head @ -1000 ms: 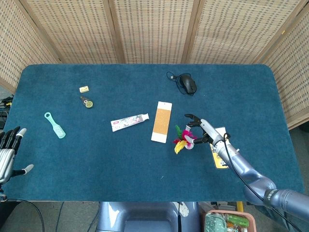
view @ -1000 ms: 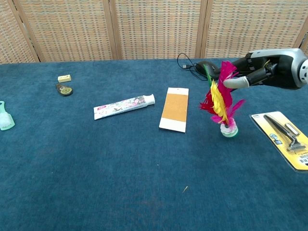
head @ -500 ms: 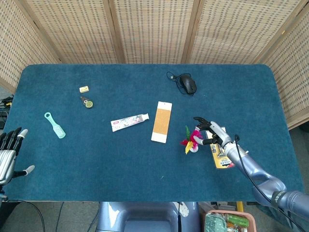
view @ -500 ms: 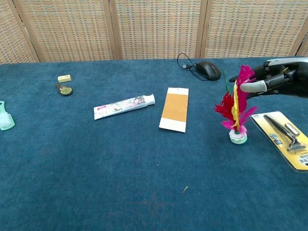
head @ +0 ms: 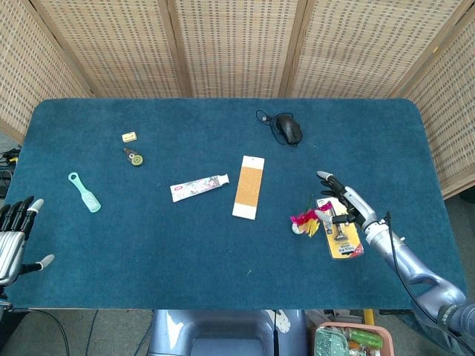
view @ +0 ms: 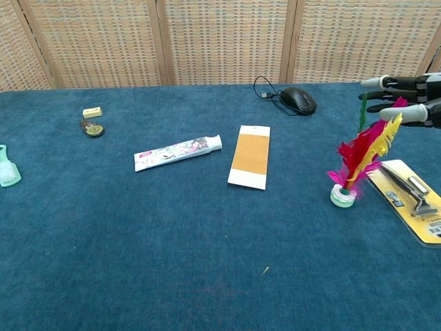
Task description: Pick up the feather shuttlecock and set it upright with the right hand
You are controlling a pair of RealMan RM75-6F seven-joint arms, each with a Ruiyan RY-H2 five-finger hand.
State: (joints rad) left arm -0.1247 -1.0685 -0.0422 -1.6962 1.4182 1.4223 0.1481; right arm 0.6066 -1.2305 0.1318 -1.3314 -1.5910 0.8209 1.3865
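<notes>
Blue felt covers the table (head: 223, 267), with wicker screens (head: 237, 44) behind. One of each thing lies on it: shuttlecock (view: 358, 157), razor pack (view: 412, 197), mouse (view: 298, 100), toothpaste tube (view: 178, 152), brown card (view: 250, 156), green brush (head: 84, 192), eraser (head: 129, 136) and tape roller (head: 134, 156). The shuttlecock stands on its round base just left of the razor pack, feathers leaning right (toward the hand). The right hand (head: 343, 202) hovers beside the feather tips, fingers (view: 406, 114) spread and holding nothing. The left hand (head: 15, 237) hovers at the table's left edge, fingers apart, empty.
</notes>
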